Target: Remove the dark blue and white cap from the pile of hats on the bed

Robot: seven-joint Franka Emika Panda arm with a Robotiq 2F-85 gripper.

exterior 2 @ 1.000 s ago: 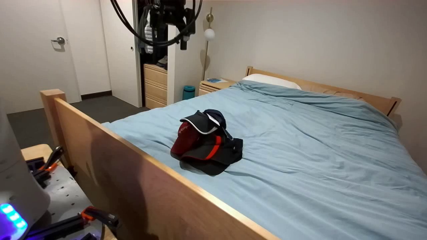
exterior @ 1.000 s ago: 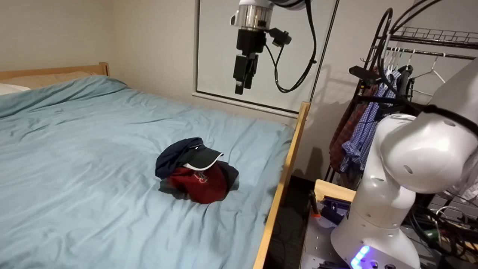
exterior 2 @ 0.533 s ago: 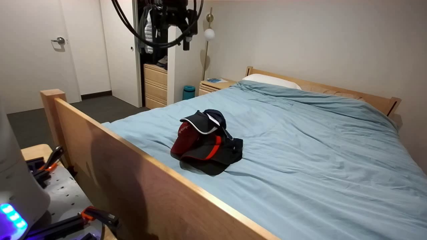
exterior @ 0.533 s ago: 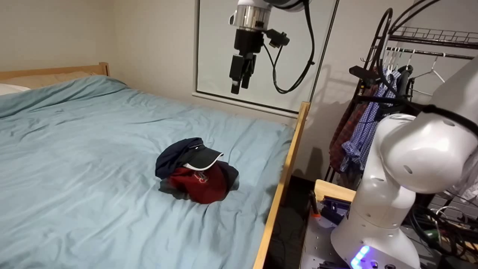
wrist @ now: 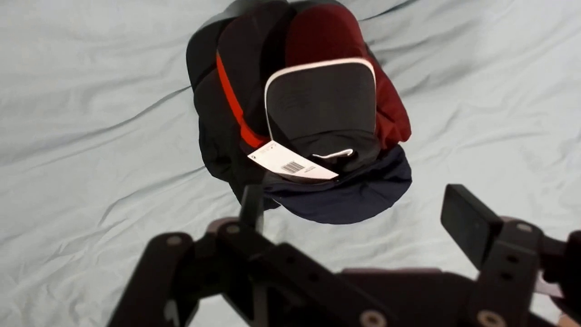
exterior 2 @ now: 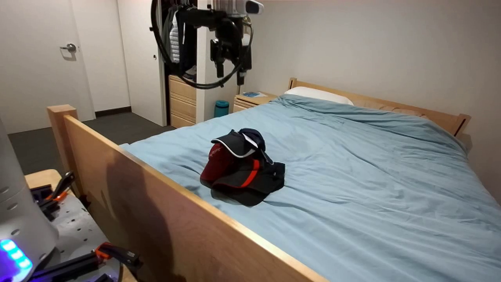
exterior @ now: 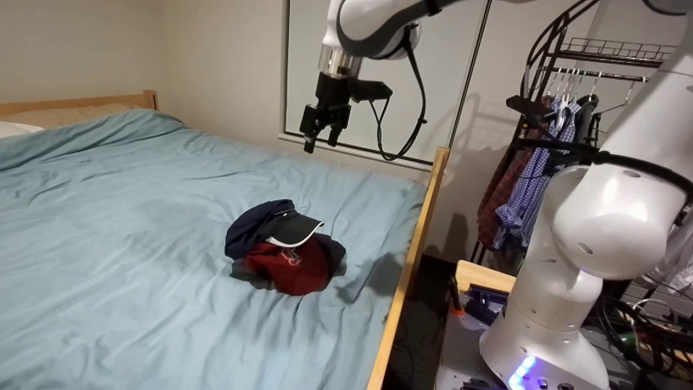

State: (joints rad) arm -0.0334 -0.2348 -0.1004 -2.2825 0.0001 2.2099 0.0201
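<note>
Wrist view: the slumped navy cap (wrist: 339,141) has a rounded, white-edged brim (wrist: 322,100).

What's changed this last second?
The black gripper has moved lower, shifting left in an exterior view, fingers looking wider apart; nothing was grasped or released. Unmoved: the dark blue cap with white-edged brim, atop the soft red-and-black pile of hats on the blue-green-sheeted bed.

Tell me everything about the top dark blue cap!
The dark blue and white cap sits atop the pile of hats on the bed. It looks like soft cloth, navy and slumped behind, black in front with a small white mark. Its white-edged black brim pokes over the red cap toward the footboard. A white tag lies against it; the open jaws aren't touching it.
</note>
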